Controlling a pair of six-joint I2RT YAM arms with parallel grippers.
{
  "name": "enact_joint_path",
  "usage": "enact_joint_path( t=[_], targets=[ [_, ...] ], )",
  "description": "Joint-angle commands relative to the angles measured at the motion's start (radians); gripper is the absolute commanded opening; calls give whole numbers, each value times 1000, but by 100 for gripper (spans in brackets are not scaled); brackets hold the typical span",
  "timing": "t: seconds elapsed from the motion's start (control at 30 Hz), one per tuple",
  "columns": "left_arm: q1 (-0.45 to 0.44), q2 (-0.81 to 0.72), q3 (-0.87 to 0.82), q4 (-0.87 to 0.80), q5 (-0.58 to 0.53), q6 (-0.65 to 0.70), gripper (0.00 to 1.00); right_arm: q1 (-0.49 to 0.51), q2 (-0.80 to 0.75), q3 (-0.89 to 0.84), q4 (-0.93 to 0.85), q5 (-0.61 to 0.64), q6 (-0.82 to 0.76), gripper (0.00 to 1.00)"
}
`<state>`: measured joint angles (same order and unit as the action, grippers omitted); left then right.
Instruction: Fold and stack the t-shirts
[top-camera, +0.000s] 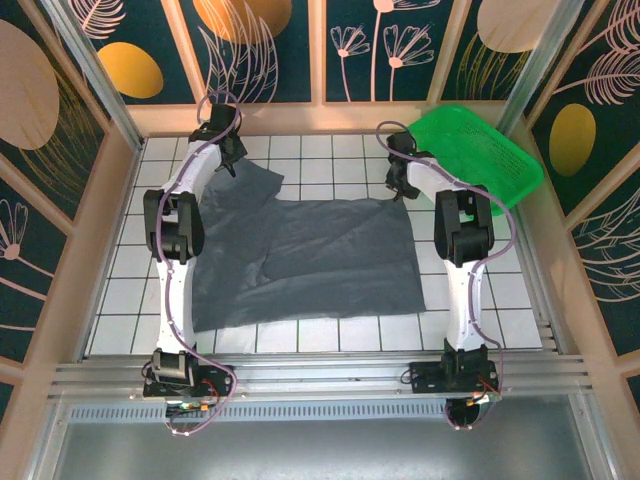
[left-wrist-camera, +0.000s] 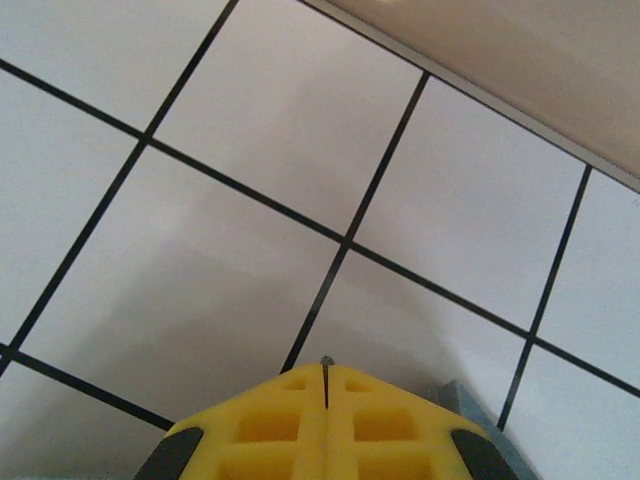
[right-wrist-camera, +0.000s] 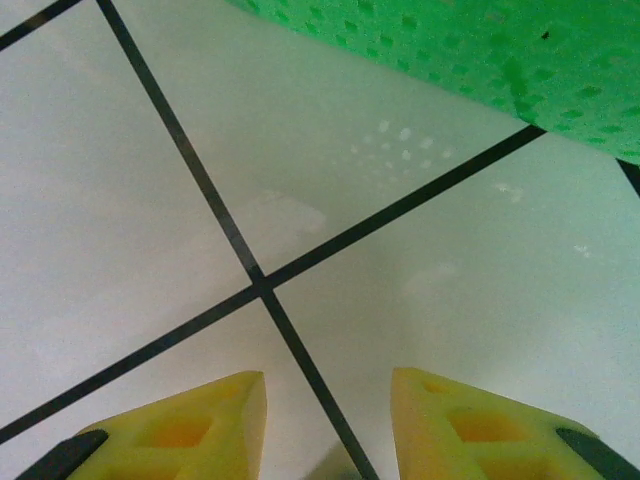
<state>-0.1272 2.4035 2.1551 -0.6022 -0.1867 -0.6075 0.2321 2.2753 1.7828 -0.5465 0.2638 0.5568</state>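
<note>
A dark blue-grey t-shirt (top-camera: 320, 260) lies spread over the white tiles between the two arms, with a crease running down its left half. My left gripper (top-camera: 232, 162) is at its far left corner. In the left wrist view the yellow fingers (left-wrist-camera: 270, 425) are pressed together with a thin dark sliver of cloth in the seam at the left gripper (left-wrist-camera: 326, 365) tip, and a bit of the t-shirt (left-wrist-camera: 470, 402) shows beside them. My right gripper (top-camera: 398, 188) is at the far right corner. There the right gripper (right-wrist-camera: 328, 400) stands open over a tile joint, nothing between its fingers.
A green mesh basket (top-camera: 480, 150) rests tilted at the back right, its edge (right-wrist-camera: 500, 50) close ahead of the right fingers. A wooden wall base (left-wrist-camera: 520, 60) runs just beyond the left gripper. Bare tiles surround the shirt on all sides.
</note>
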Motion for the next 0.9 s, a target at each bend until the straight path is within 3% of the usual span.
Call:
enact_joint_path(
  t=[0.0, 0.33, 0.87],
  targets=[
    [3, -55, -24, 8, -7, -11, 0, 13, 8, -14, -55, 8, 19, 38],
    [4, -137, -57, -48, -187, -50, 0, 42, -101, -80, -29, 73, 20, 39],
    [11, -166, -118, -23, -153, -32, 0, 52, -96, -137, -3, 43, 50, 41]
  ],
)
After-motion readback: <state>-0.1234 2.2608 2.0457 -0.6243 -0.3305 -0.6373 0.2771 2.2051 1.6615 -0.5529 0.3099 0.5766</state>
